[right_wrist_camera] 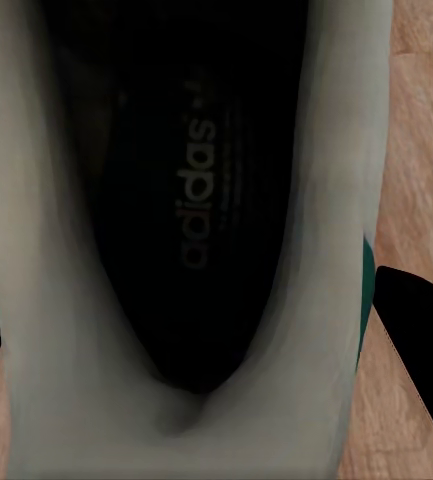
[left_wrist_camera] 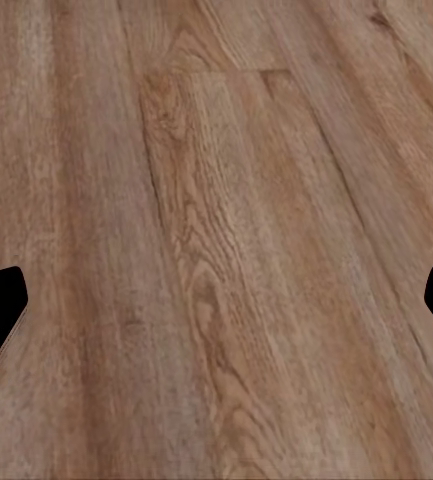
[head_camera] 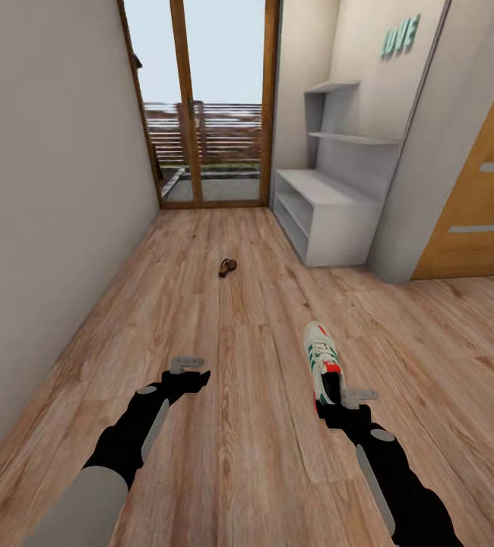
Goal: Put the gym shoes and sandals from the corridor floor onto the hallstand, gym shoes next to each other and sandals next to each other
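— What has the right pincer [head_camera: 343,406] got?
— Its fingers straddle the heel of a gym shoe [head_camera: 322,359] held up off the corridor floor [head_camera: 224,365]. The wrist view reads the dark insole's lettering, which the head view misses.
— And the left pincer [head_camera: 190,371]?
— Spread wide over bare planks.
— Further out?
— One sandal [head_camera: 227,267] at twelve o'clock; the hallstand [head_camera: 330,216] at one o'clock.
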### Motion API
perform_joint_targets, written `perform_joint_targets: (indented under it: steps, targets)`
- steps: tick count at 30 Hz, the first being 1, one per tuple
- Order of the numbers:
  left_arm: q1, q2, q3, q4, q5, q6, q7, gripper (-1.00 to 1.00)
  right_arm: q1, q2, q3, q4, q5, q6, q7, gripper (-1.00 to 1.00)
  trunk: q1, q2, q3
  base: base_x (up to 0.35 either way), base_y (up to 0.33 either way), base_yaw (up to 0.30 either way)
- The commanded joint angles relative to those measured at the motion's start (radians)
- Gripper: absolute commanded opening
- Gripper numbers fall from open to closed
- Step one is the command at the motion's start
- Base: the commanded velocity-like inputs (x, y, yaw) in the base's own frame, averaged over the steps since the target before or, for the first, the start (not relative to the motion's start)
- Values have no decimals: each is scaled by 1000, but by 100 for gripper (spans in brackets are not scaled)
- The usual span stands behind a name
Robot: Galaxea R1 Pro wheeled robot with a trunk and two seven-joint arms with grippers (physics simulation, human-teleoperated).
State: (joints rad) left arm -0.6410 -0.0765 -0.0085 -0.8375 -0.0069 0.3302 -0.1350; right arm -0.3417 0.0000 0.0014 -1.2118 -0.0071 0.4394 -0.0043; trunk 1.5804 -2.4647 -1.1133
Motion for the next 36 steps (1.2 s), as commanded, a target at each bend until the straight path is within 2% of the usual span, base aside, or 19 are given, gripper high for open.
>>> perform_joint_targets:
  steps: [1,22,36]
  targets:
    - [0,0,1,-2,-1,6,-3,100,0,0,0,-2,-1,5,0,-100,0,0,-1,349,0,1]
    - [0,0,1,-2,-1,6,-3,100,0,0,0,-1,-1,5,1,-100,0,0,-1,349,1,0]
    - [0,0,1,-2,0,6,-3,100,0,0,0,-1,-1,5,3,-100,0,0,-1,349,92,0]
